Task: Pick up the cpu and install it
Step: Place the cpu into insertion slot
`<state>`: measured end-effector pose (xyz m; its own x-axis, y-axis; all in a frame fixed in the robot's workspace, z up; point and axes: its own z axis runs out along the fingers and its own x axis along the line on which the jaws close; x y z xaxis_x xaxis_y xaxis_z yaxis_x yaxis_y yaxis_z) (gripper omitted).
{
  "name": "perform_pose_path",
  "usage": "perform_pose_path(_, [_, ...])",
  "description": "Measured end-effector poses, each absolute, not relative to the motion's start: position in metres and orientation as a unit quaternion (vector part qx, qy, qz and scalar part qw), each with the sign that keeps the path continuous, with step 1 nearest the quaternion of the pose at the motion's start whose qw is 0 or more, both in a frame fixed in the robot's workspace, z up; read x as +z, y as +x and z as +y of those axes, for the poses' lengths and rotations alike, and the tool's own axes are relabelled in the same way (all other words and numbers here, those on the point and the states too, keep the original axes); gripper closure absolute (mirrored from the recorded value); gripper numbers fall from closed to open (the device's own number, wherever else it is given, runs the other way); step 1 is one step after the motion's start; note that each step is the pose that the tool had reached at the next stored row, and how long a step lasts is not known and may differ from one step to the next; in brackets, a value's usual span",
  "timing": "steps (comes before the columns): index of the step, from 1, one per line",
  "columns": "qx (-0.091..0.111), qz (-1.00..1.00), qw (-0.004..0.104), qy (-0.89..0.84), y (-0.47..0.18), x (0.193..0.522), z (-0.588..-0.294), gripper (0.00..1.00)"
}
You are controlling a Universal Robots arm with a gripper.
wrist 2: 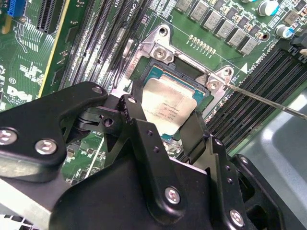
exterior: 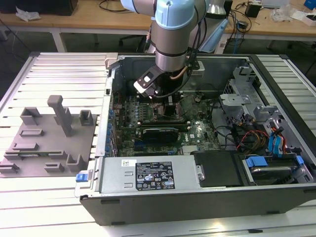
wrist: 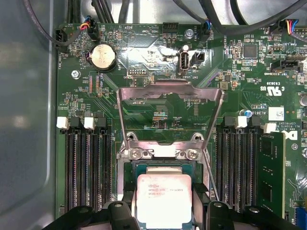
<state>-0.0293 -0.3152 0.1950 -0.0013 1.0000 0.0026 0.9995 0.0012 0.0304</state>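
Cpu [wrist: 164, 199]: lies flat in the socket frame [wrist: 160, 152], metal top up, edges square to the frame; near-square, no clear long axis.
Gripper [wrist 2: 165, 122]: fingers [wrist 2: 144, 139] closed on the cpu's two opposite edges.
Retaining plate [wrist: 170, 91]: swung up, open.
Place: far middle of the motherboard [exterior: 197, 131].
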Motion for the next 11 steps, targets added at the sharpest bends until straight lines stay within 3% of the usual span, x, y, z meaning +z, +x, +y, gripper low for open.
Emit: perform_pose_path(11, [0.014,0.707,0.011,0.707,-0.0307,0.1945,-0.3152,0.45])
